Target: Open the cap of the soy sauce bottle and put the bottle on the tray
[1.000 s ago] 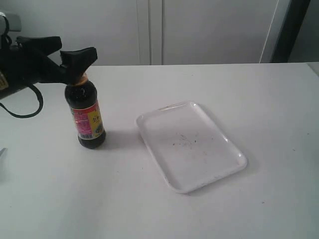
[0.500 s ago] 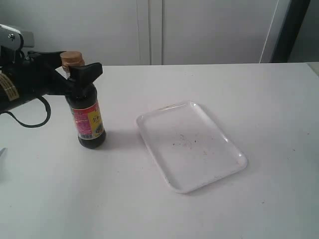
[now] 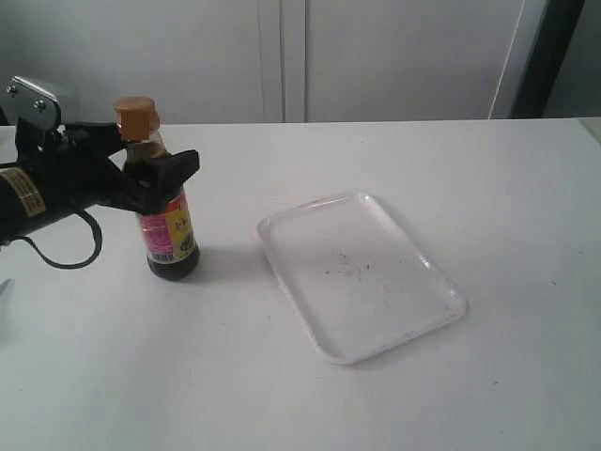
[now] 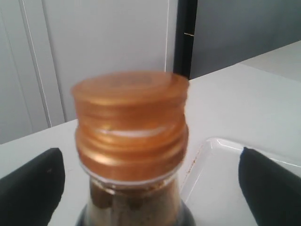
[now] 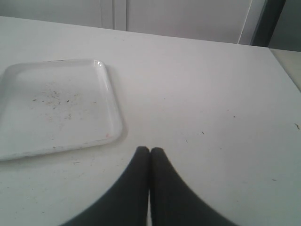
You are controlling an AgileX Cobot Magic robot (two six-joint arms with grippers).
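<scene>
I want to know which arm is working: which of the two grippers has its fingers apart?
The left gripper: its black fingers stand apart on either side of the soy sauce bottle, below the cap. The right gripper has its fingertips pressed together over bare table.

No text I can read. The soy sauce bottle (image 3: 167,221) label shows a dark character on yellow, too blurred to make out. Sticker on my left arm equally illegible.

Even, diffuse lighting; soft shadow right of the soy sauce bottle (image 3: 167,221). Left wrist view: the cap (image 4: 130,123) slightly blurred.
</scene>
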